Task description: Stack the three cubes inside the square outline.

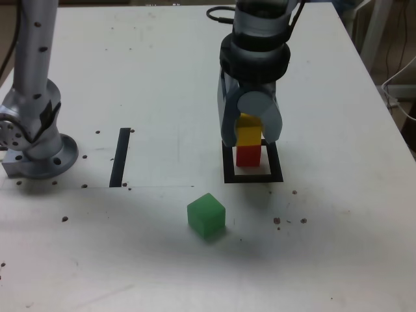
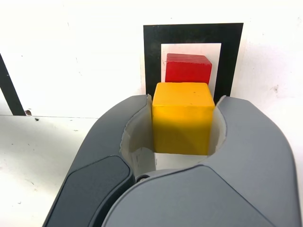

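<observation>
Exterior view: grey curved jaws (image 1: 252, 133) clamped on a yellow cube (image 1: 248, 132) above a red cube (image 1: 247, 156); a green cube (image 1: 207, 216) stands outside the square black outline (image 1: 275, 162).

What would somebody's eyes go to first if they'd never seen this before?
Probably the bright yellow cube, held in the gray claw right in the middle of the wrist view. Next, the red cube inside the black square outline. Then the green cube, sitting outside the outline, nearer the camera in the exterior view.
</observation>
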Available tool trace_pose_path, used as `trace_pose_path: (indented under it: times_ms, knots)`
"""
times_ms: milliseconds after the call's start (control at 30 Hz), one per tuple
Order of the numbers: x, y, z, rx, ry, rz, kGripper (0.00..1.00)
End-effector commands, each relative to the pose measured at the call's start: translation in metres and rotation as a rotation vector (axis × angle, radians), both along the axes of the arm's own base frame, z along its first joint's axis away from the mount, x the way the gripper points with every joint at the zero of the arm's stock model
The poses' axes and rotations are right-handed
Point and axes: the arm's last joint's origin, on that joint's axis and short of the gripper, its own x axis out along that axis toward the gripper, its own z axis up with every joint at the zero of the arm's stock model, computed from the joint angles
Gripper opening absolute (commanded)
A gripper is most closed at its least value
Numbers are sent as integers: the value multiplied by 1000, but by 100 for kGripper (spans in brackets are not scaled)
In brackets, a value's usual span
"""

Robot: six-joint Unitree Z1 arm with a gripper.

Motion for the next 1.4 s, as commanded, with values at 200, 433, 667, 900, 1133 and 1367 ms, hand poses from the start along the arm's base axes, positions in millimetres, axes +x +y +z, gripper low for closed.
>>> trace_pose_path:
  times_ms: [200,433,667,900,1133,1367]
  knots:
    - [7,2,-9,1,25,-4,38]
    - [13,7,-14,1,35,-6,38]
    - [15,11,-15,8,34,-2,38]
    - [16,11,-16,2,36,-9,42]
    - [17,11,-18,-5,32,-19,53]
    - [19,14,-16,-7,-1,-49,89]
